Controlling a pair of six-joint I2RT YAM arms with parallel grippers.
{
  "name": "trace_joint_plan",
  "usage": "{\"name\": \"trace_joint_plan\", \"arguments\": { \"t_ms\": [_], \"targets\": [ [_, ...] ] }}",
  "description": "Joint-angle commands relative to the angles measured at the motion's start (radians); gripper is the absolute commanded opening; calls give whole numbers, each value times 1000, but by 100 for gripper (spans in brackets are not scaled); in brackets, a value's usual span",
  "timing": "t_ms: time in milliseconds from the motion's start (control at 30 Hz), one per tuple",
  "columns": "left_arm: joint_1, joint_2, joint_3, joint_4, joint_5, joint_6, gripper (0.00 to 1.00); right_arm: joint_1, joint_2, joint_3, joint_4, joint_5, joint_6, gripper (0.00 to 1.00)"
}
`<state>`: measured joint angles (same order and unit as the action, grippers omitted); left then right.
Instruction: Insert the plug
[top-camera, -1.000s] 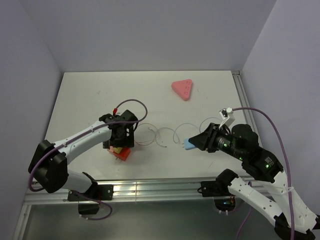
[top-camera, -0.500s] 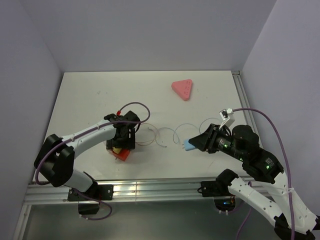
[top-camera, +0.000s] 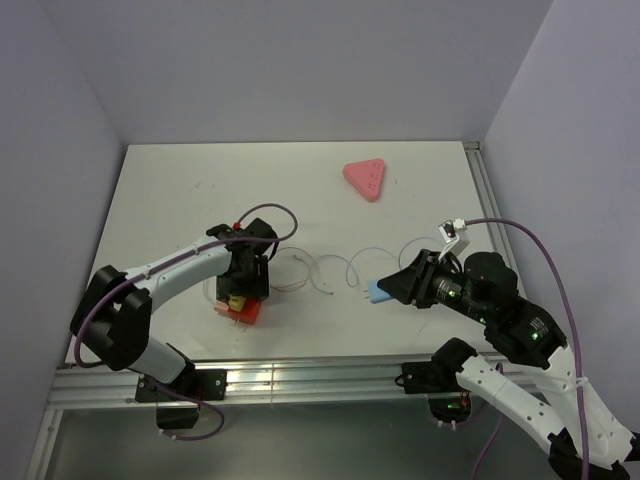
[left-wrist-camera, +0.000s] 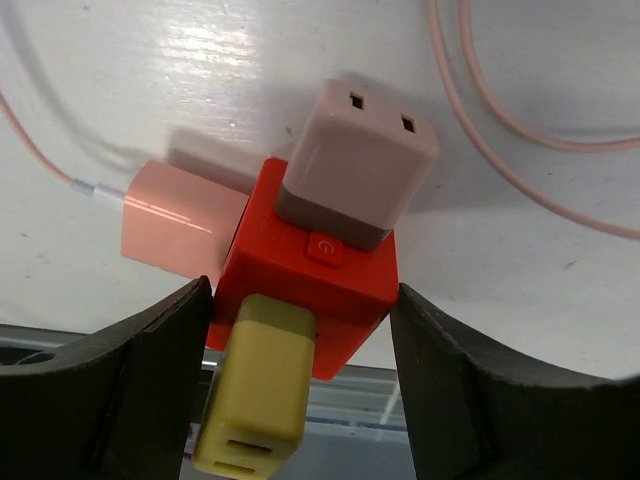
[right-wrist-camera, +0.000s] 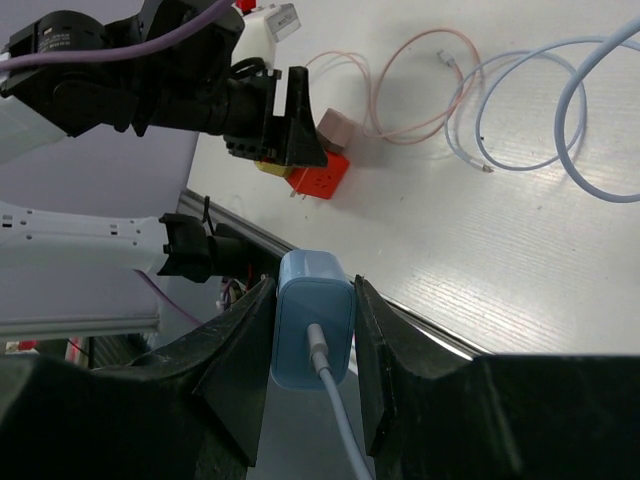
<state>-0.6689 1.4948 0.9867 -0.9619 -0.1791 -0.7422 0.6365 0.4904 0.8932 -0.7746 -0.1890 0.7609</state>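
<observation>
The light-blue plug (top-camera: 379, 291) is pinched in my right gripper (top-camera: 386, 289), held well above the table at mid-right, its white cable trailing back. In the right wrist view the plug (right-wrist-camera: 313, 318) sits between the fingers of the right gripper (right-wrist-camera: 312, 290). My left gripper (top-camera: 243, 296) is shut on the orange-red block (top-camera: 244, 311) near the table's front left. In the left wrist view the left gripper (left-wrist-camera: 302, 300) has both fingers against the block (left-wrist-camera: 270, 250), which carries a grey adapter (left-wrist-camera: 360, 165), a yellow one (left-wrist-camera: 260, 390) and a pink one (left-wrist-camera: 180, 220).
The pink triangular socket strip (top-camera: 365, 178) lies at the back right of the table. A thin pink cable (top-camera: 300, 270) and a pale looped cable (top-camera: 385, 252) lie between the two grippers. The table's metal front rail (top-camera: 300, 375) runs just below both grippers.
The left arm has shifted slightly and nudged the orange-red block a little toward the front edge. The right gripper with the plug has barely moved.
</observation>
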Motion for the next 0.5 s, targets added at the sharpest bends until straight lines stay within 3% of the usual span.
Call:
{"name": "trace_joint_plan", "arguments": {
  "t_ms": [0,67,400,467],
  "targets": [
    [34,48,21,68,170,-66,7,-3,-15,16,34,0,-2,0],
    [57,65,30,87,210,-109,0,-4,-21,13,29,2,-2,0],
    [111,81,29,182,354,-331,0,-4,-38,-7,32,-4,5,0],
    [112,94,35,196,368,-350,4,-3,-38,-11,38,-9,5,0]
  ]
}}
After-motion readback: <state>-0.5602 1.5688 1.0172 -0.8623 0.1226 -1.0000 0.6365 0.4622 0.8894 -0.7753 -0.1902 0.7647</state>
